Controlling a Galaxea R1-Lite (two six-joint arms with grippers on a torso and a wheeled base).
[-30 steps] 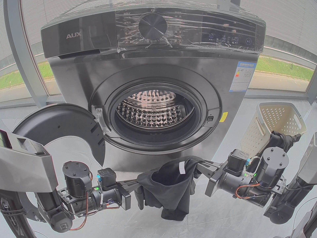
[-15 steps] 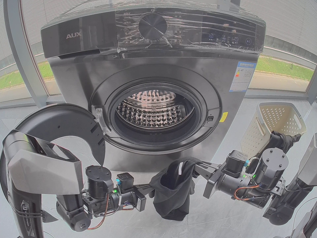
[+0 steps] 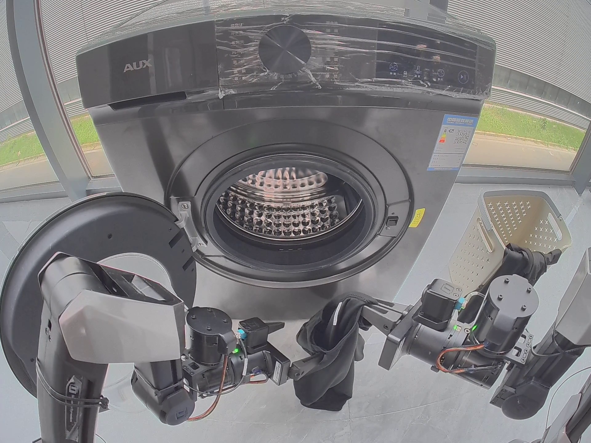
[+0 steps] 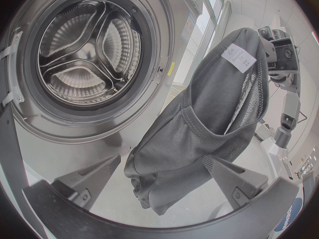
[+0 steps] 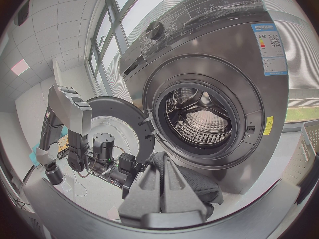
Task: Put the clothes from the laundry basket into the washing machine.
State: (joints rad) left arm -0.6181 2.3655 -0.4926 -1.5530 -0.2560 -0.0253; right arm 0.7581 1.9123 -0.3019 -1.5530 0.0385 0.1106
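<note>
one washing machine point(image 3: 154, 149) on pale floor tiles point(image 3: 400, 410)

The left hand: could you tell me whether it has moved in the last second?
Yes. The left hand has shifted toward the robot's right, away from the open door, to below the middle of the drum.

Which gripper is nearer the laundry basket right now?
Right. The right gripper holds the black garment left of the laundry basket; the left gripper sits farther left, beyond the garment.
</note>
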